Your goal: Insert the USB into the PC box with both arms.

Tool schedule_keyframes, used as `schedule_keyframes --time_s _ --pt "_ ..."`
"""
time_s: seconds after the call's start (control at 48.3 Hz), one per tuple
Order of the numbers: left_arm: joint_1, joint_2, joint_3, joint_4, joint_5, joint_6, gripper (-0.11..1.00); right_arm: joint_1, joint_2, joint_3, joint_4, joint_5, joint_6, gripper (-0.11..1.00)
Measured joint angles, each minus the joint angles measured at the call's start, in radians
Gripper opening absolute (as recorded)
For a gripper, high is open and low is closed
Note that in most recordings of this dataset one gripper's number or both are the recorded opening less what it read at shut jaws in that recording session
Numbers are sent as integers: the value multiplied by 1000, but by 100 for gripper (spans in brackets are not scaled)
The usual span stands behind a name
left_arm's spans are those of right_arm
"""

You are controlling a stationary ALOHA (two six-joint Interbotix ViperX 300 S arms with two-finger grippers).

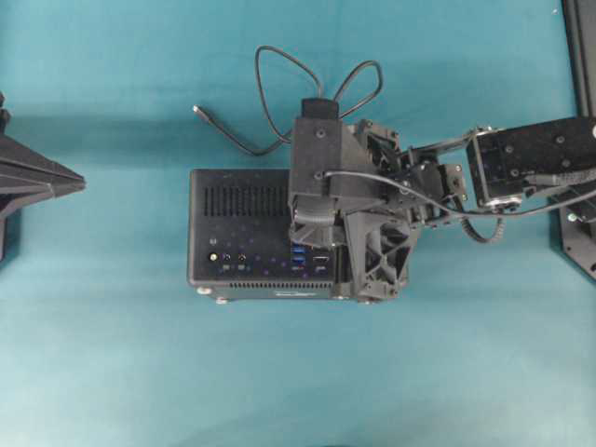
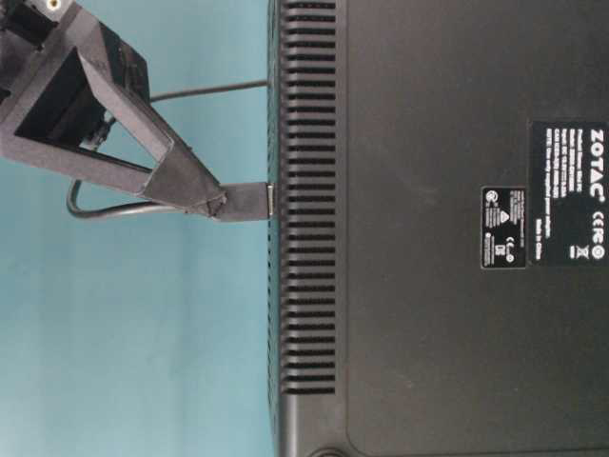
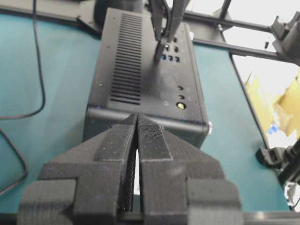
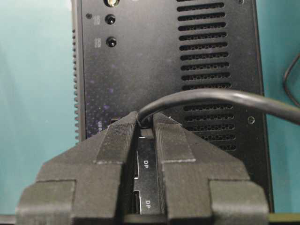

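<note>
The PC box [image 1: 237,233] lies on the teal table with its port face up. My right gripper [image 4: 146,123] hangs over its right half, shut on the USB plug. The USB cable [image 4: 211,98] curves out of the fingertips to the right. From table level the USB plug [image 2: 245,202] sticks out of the right gripper [image 2: 211,198], its metal end touching the PC box [image 2: 428,228]. In the left wrist view the plug meets the blue ports [image 3: 168,57]. The cable's loops [image 1: 279,84] lie behind the box. My left gripper [image 3: 137,118] is shut and empty, just short of the box's near end.
The cable's free plug [image 1: 198,112] rests on the cloth behind the box's left corner. The left gripper [image 1: 79,182] sits at the far left. The right arm's base [image 1: 577,233] stands at the right edge. Black frame rails [image 3: 243,26] run beyond the box.
</note>
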Motion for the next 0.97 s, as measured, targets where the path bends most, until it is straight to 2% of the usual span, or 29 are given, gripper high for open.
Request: schedule_keyframes --time_s 0.207,0.725,0.973 --pt "0 0 0 -2 2 0 0 -18 0 3 -3 -3 0 9" --pt "0 -2 0 0 3 0 0 6 0 9 6 -12 0 9" --pt "0 -2 0 0 3 0 0 -17 -15 38 0 -48 0 9"
